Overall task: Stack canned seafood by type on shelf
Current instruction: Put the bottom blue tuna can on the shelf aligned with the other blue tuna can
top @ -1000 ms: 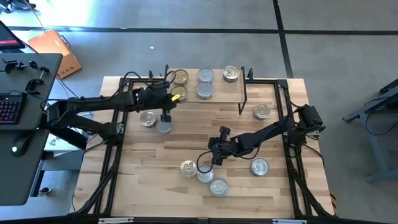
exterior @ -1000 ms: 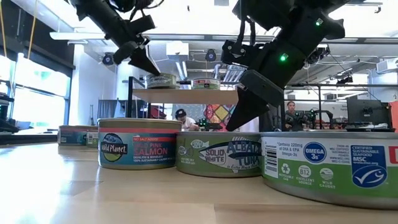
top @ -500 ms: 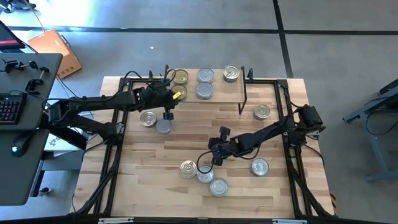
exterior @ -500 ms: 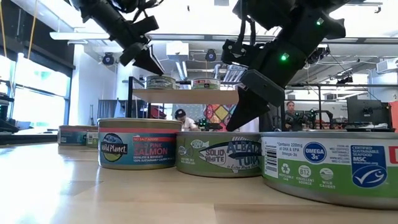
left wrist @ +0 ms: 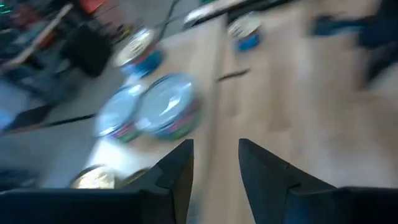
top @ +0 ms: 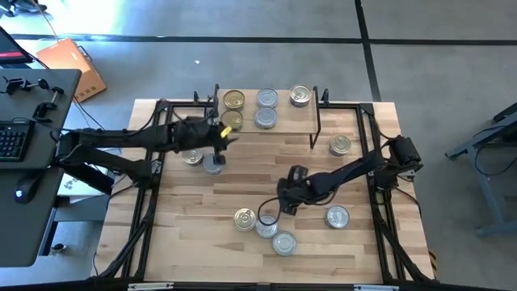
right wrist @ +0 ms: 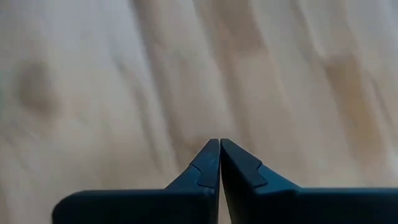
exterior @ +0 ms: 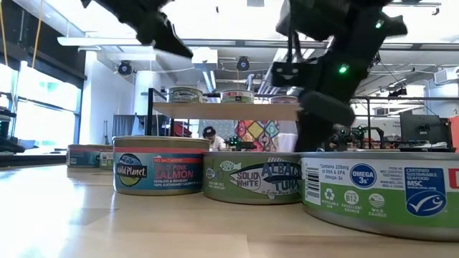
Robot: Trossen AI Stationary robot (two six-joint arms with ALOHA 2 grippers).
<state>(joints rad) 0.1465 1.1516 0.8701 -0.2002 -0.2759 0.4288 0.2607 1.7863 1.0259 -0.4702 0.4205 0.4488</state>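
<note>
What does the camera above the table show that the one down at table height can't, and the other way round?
Only the high view shows the whole layout: the left gripper open beside the shelf, the right gripper shut over bare wood, and a tin lying alone to the shelf's right. Only the low view shows the labels, such as the salmon tin and the tuna tin, plus the room behind. Both show tins on the shelf and both arms.
</note>
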